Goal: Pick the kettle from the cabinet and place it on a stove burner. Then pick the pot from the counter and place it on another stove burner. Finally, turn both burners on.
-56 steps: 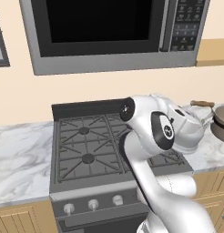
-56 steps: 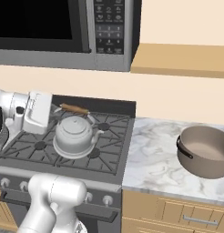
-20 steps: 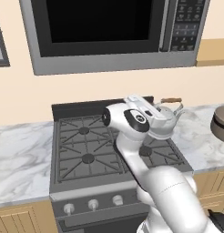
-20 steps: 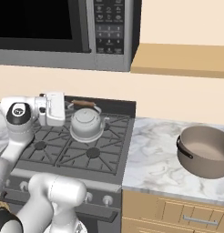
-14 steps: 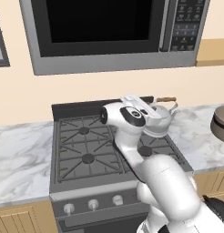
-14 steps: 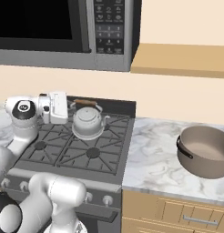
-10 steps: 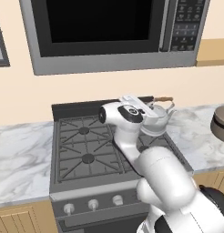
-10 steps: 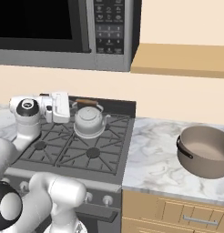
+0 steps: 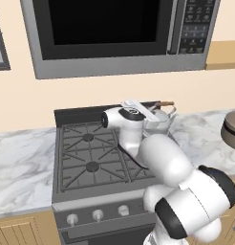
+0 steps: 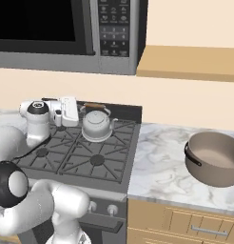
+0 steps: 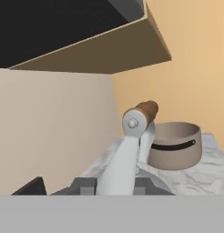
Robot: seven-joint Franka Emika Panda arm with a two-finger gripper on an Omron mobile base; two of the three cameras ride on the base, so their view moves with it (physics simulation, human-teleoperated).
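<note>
- The gripper (image 10: 77,113) is seen at the left end of the kettle's arched handle, its jaws closed on that handle; the grip itself is partly hidden by the white hand.
- In the hand view the handle's metal arm runs up from between the fingers to the brown wooden bar (image 11: 142,114) close to the lens.
- The kettle (image 10: 96,125) is upright over the rear right burner of the stove (image 10: 66,152), lid knob up, spout toward the right; whether its base rests on the grate cannot be told.
- In the left base view the kettle (image 9: 160,119) is mostly hidden behind the arm, with the wooden bar showing at the back right of the stove (image 9: 86,158).
- The pot (image 10: 215,157) sits on the marble counter (image 10: 161,176), well apart to the right of the stove, open side up, a dark curved handle facing the stove.
- In the hand view the pot (image 11: 174,144) is seen beyond the kettle handle.
- The stove knobs (image 9: 97,215) are lined up on the front panel.
- The microwave (image 9: 114,33) is mounted above the stove.
- The tan cabinet (image 10: 190,62) is mounted on the wall above the counter, right of the microwave.
</note>
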